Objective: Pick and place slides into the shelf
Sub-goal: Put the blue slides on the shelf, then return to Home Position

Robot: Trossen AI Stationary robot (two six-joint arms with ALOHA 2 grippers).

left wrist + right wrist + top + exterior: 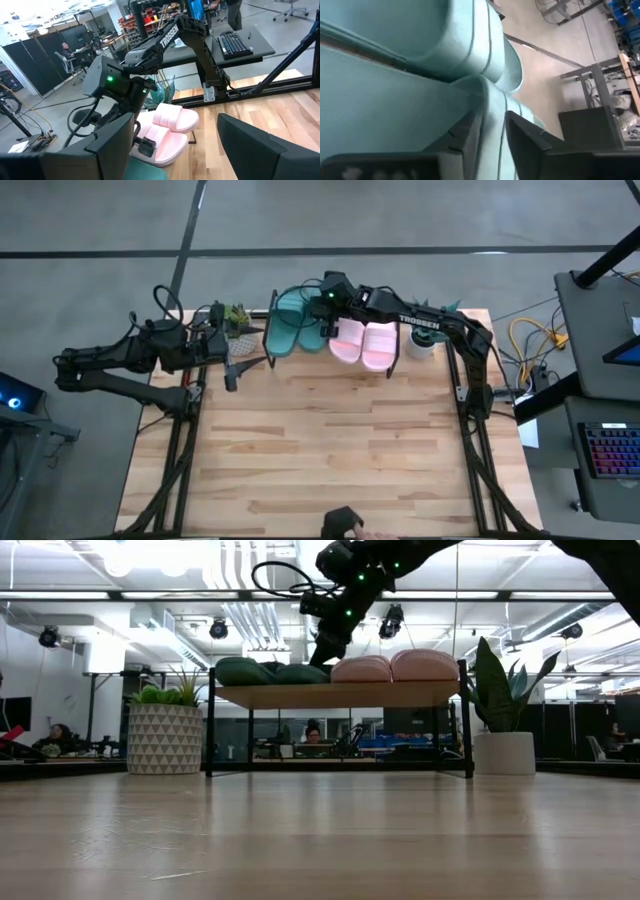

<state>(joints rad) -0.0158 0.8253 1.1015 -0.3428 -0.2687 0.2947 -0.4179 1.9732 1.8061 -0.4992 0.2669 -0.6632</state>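
The shelf [392, 370] stands at the table's far edge, its plank top [340, 695] on thin black legs. Two dark green slides [290, 320] lie on its left half and two light pink slides [362, 342] on its right half, all soles down. My right gripper [325, 305] reaches in from the right, over the green slide next to the pink pair [300, 672], and is opening. My left gripper [175, 150] hangs open off the shelf's left end [232, 365], touching nothing. My right gripper parts its two fingers at the strap of the green slide [490, 120]. It comes from above, slanting in from the table's right. The slide lies on the shelf top beside the other green slide [445, 30].
A small plant in a patterned pot [165, 735] stands at the shelf's left end. A tall-leaved plant in a white pot [500, 745] stands at its right end. The wooden table [330, 450] stretches bare toward the near edge, where a person's hand [350, 525] shows.
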